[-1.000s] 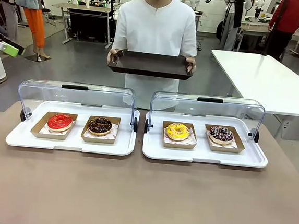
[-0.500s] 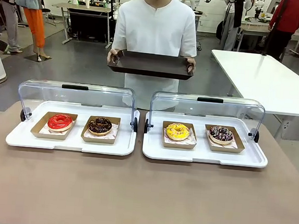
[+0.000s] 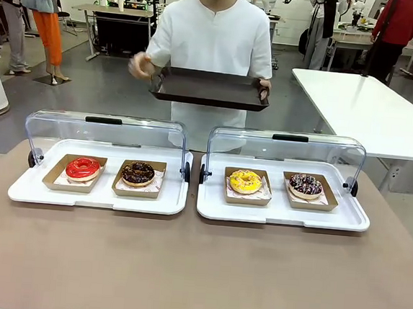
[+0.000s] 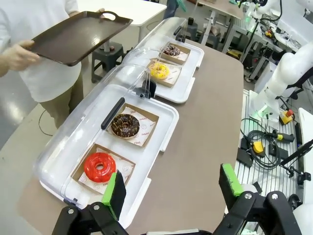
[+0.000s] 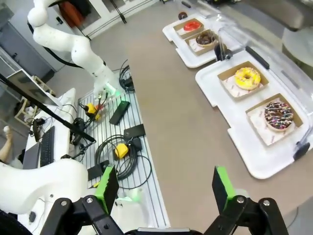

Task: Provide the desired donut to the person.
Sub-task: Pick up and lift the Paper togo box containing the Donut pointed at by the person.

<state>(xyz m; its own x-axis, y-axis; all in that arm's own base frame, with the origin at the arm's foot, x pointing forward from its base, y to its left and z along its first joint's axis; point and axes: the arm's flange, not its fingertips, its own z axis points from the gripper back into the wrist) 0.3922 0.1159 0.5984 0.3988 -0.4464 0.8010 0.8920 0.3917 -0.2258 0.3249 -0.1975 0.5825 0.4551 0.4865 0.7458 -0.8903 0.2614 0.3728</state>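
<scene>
Which donut is wanted cannot be told, so the raised hand (image 3: 138,65) of the white-shirted person (image 3: 215,39) should be watched before any reach. Glossy rings, left to right red-glazed donut (image 3: 83,167), chocolate donut (image 3: 138,172), yellow-iced donut (image 3: 245,180) and sprinkled donut (image 3: 306,183), lie in brown cardboard trays (image 3: 54,175) at the desk's far side. The left jaws and right jaws are held apart, empty.

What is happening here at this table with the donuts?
A person stands at the far side, holding a dark brown tray with one hand; the other hand is raised beside it. Two white display trays with open clear lids hold a red donut, a chocolate donut, a yellow donut and a sprinkled donut, each in a cardboard boat. The left gripper and the right gripper are open and empty, well away from the donuts. No donut is on the brown tray yet.
</scene>
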